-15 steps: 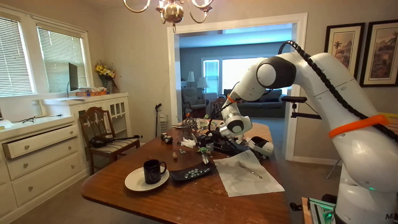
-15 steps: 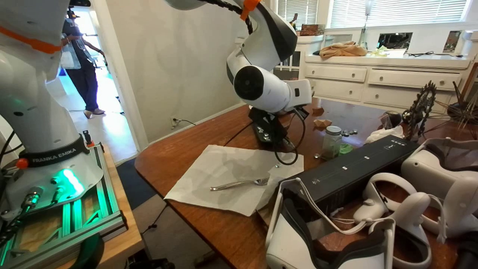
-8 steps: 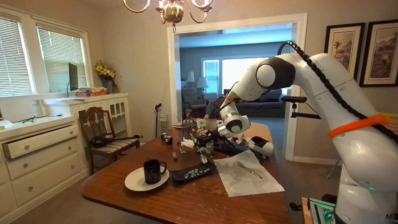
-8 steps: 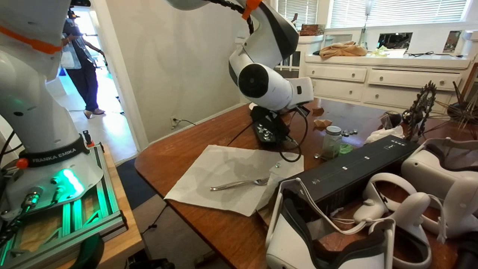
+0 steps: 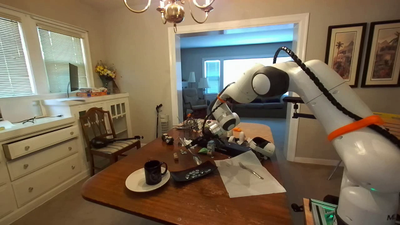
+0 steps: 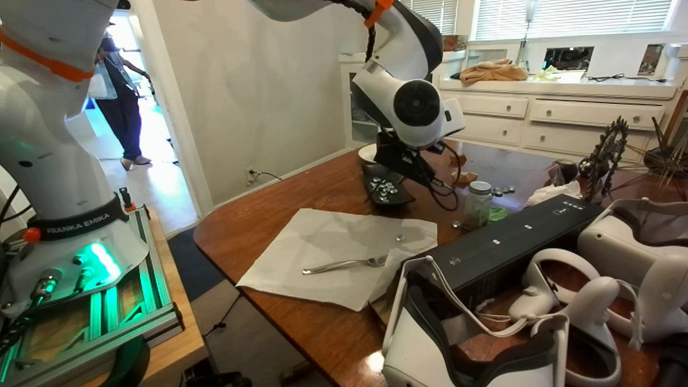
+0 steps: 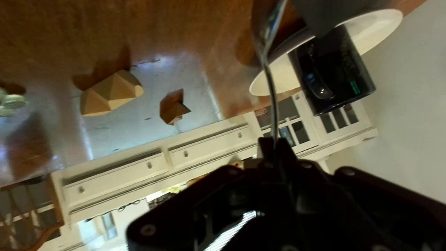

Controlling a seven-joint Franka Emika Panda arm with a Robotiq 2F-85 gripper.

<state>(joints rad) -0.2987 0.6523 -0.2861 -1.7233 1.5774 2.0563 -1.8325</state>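
Spoon held out over the table, slanting, bowl end lower, just beside the far rim of the dark tray as seen in an exterior view; cannot tell its height, nor any touch with tray or wood. Clamped at the handle by the gripper, fingertips together on the metal in the wrist view, with the rest stretching out ahead of them (and blurring badly toward the bowl).

Over the last second shifted sideways, arm and wrist along with it, and brought to a stronger slant. Leaves more of the tray's glass pieces in sight in an exterior view, partly masked a second ago by the gripper's black housing. Means, by judgement, a grip kept through the move and a spoon in transit rather than being laid down. Cannot tell about any load in the bowl.

Round about: black mug upright on a white plate just beside the tray; fork lying on a paper sheet, with one loose glass piece near its tines; lidded jar beside a long dark box; tan faceted piece on the table in the wrist view, near a browner one.
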